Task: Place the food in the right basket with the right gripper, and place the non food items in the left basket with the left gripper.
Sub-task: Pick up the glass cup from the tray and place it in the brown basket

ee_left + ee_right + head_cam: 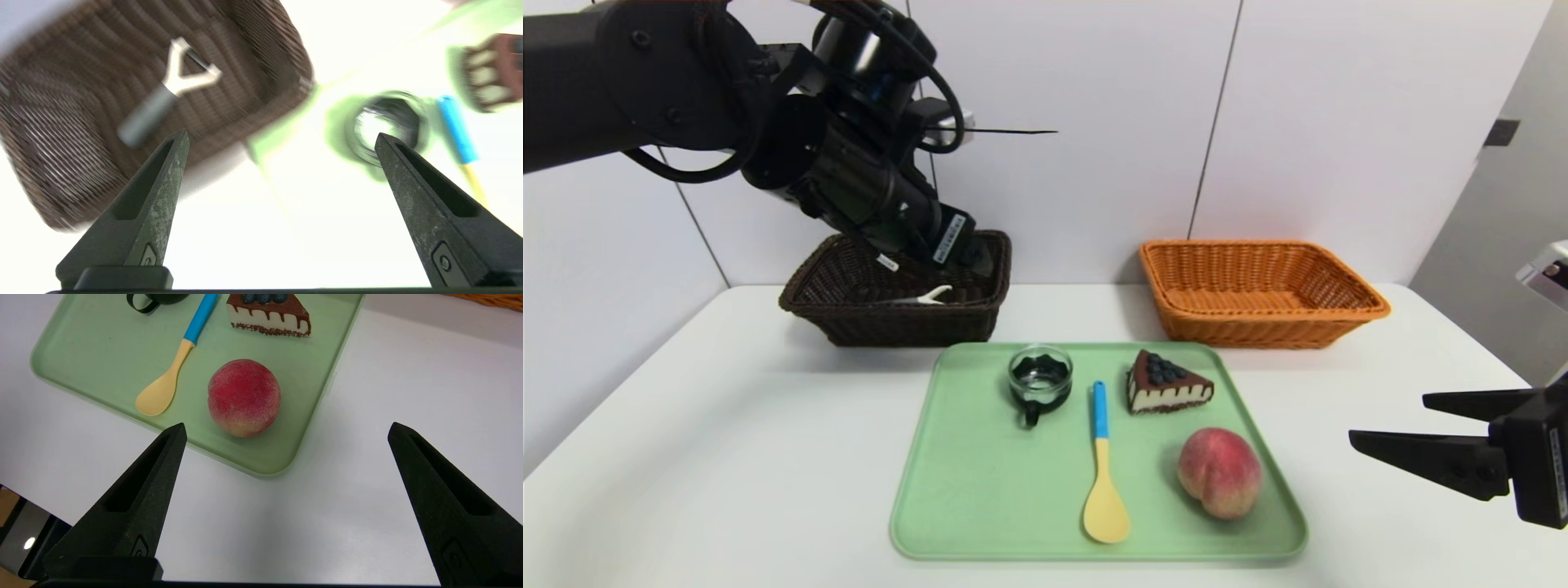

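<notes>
Green tray (980,490), one: open floor along its left side, unobstructed from above. Glass cup (1041,371), one, black handle jutting toward the near edge (an obstacle just left of the spoon (1102,465)). Cake wedge (1168,382) and peach (1220,473): narrow gap between. Orange basket (1262,333): open top, interior bare. Dark basket (907,322): peeler (175,81) across part of floor.

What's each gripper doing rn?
Left gripper: open, empty, by the dark basket.
Right gripper: open, empty, beside the tray.
</notes>
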